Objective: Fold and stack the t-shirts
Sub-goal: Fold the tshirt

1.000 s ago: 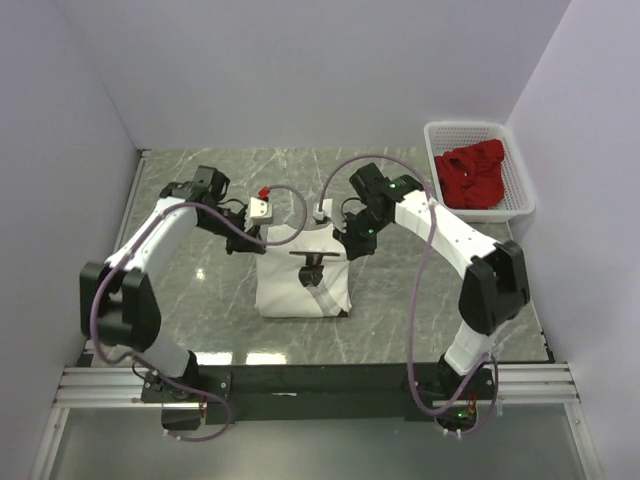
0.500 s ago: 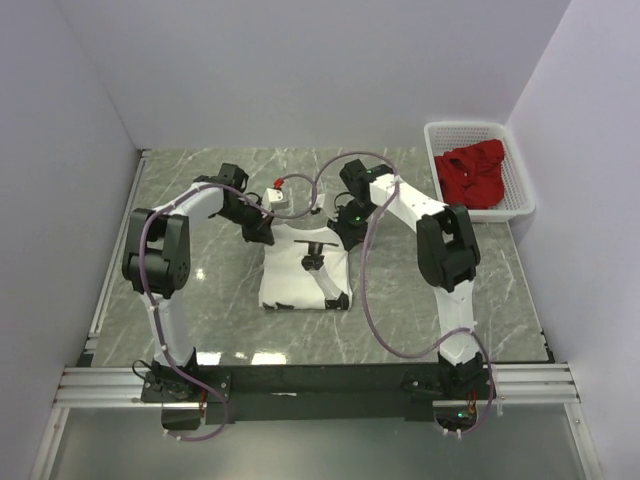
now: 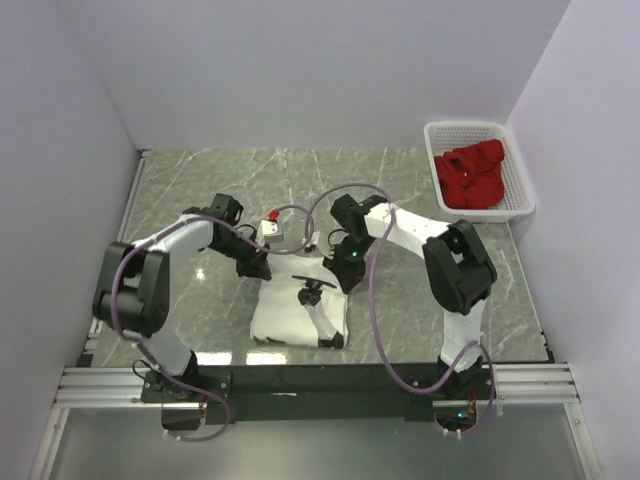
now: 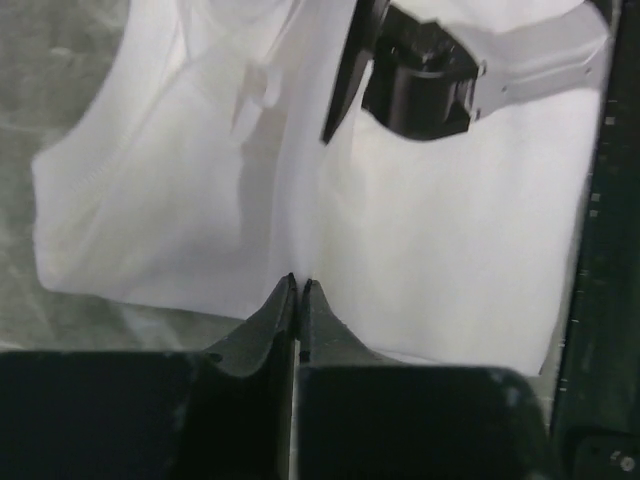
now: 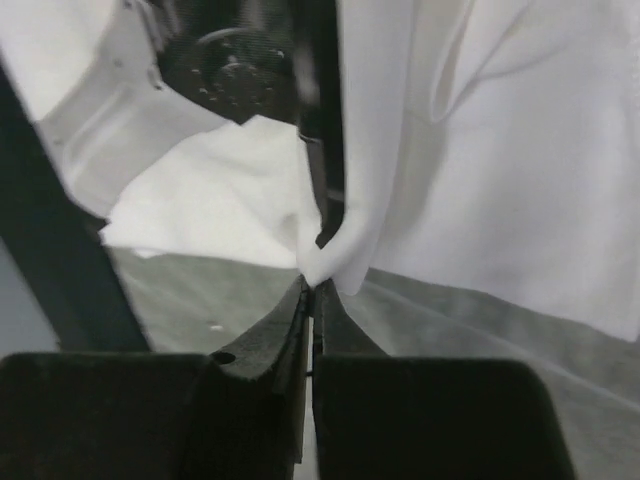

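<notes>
A grey-green marble-patterned table top [image 3: 200, 180] fills the white-walled work cell. Two white-and-black robot arms, the left arm [image 3: 150, 260] and the right arm [image 3: 440, 240], reach in from its near edge toward the middle.

Between them lies the white cloth t-shirt [image 3: 285, 315] with a large black-and-grey print, partly folded into a rough rectangle near the front centre of the table. Its far edge is gathered where the two arms meet it.

At the far right corner, against the right wall, stands a white slotted plastic basket [image 3: 520, 200]. Crumpled inside it is the deep red cloth t-shirt [image 3: 470, 175], well apart from the white one.

The left gripper [image 3: 258, 268] is clenched on the white shirt's far left corner. In its wrist view the black fingers [image 4: 275, 320] are pressed together, a thin edge of the cloth [image 4: 450, 260] pinched at their tips and the rest spreading away beyond them.

The right gripper [image 3: 345, 275] is likewise clamped on the far right corner. Its wrist view shows a small fold of white fabric [image 5: 500, 150] nipped between the closed fingertips [image 5: 295, 310], just above the marble surface.
</notes>
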{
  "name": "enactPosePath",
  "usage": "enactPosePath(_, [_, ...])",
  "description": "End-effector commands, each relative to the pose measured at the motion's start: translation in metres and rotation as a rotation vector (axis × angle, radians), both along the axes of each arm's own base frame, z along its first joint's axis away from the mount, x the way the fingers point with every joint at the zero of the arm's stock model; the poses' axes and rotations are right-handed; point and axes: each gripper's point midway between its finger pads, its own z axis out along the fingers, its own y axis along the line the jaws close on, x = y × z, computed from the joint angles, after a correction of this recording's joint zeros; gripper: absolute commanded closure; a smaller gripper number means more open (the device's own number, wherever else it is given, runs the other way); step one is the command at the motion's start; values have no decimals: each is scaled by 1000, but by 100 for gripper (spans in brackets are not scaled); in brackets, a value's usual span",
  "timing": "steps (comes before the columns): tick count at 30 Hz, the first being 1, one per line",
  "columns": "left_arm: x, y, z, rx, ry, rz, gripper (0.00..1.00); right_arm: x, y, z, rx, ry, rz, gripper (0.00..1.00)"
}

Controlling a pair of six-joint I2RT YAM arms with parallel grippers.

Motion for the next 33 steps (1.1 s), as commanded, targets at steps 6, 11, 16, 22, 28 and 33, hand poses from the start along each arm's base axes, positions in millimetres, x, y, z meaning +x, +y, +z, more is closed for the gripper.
enactPosePath(6, [-23,-17,66,-135,-152,-37,64,-3,14,72,146,52,-172,62])
enactPosePath(11, [-5,-44,79,-164,-240,-95,55,50,31,86,197,120,-365,75])
enactPosePath(16, [4,-67,57,-143,-210,-135,46,79,59,76,249,320,-495,91])
enactPosePath(22, [-1,-91,30,-85,-216,-230,44,82,78,66,302,479,-569,93])
enactPosePath(28, [-2,-101,7,-36,-175,-258,45,83,84,56,306,544,-589,93])
enactPosePath(33, [0,-106,1,-12,-159,-253,47,77,86,44,292,560,-569,92])
